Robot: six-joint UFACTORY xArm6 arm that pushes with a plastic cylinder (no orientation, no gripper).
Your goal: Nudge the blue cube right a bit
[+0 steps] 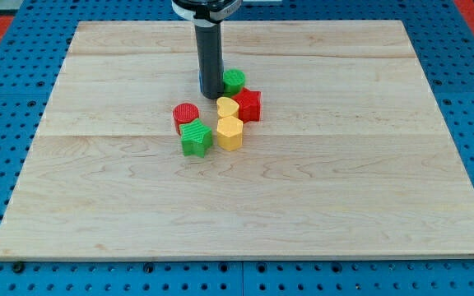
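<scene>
Blue cube point(202, 83) shows only as a sliver at the left edge of the rod, mostly hidden behind it. Rod tip point(211, 96) rests on the wooden board point(344, 181), grasping nothing, just left of the green cylinder point(234, 80). Nearer lie yellow heart point(227, 107), red star point(248, 104), red cylinder point(186, 116), green star point(195, 137), yellow hexagon point(230, 132).

Cluster: our way is blocked near the counter point(344, 189) centre by a tight knot of blocks.
View's right of my tip point(211, 96): green cylinder point(234, 80) just beside, red star-like block point(249, 104) below it.
View's bottom: yellow heart point(228, 107), yellow hexagonal block point(230, 132), green star-like block point(195, 137), red cylinder point(186, 115).
Blue cube point(202, 82): mostly hidden behind our rod.
Free room: we see bare wood all round the cluster.
</scene>
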